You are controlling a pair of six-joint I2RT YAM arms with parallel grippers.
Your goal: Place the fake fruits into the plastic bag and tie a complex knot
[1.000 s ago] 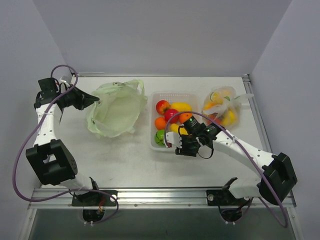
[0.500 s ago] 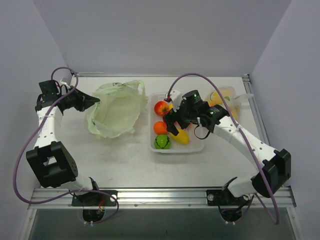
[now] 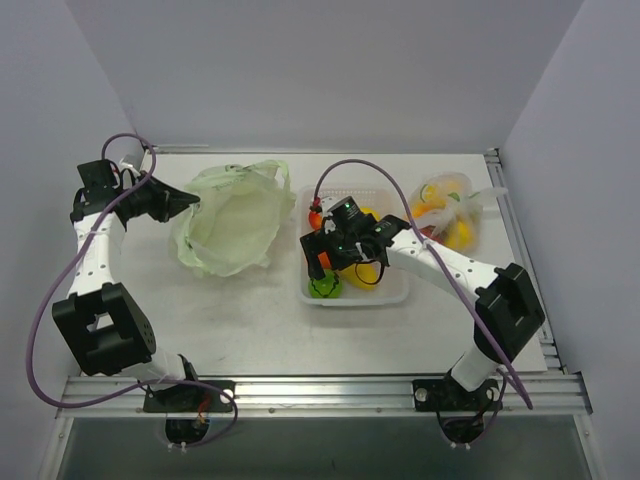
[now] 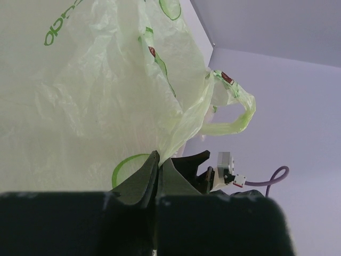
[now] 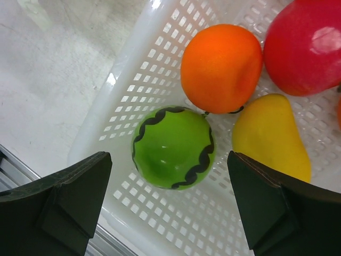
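Note:
The pale green plastic bag (image 3: 232,222) lies open at the left of the table; its thin film fills the left wrist view (image 4: 96,90). My left gripper (image 3: 190,203) is shut on the bag's left rim. The fake fruits lie in a white slotted basket (image 3: 395,292): a green fruit with black wavy lines (image 5: 173,148), an orange round (image 5: 221,68), a yellow fruit (image 5: 270,137) and a red one (image 5: 306,45). My right gripper (image 3: 325,262) is open and empty, hovering above the green fruit (image 3: 323,286), with its fingers (image 5: 69,200) wide on either side of it.
A clear bag (image 3: 445,212) holding more fruits sits at the back right, beside the basket. The table's metal front rail (image 3: 320,385) runs along the near edge, and grey walls close in the sides and back.
My right gripper has swung from the basket's front edge up over the basket and then left and down, to above the green fruit. The left arm and the bag have not moved.

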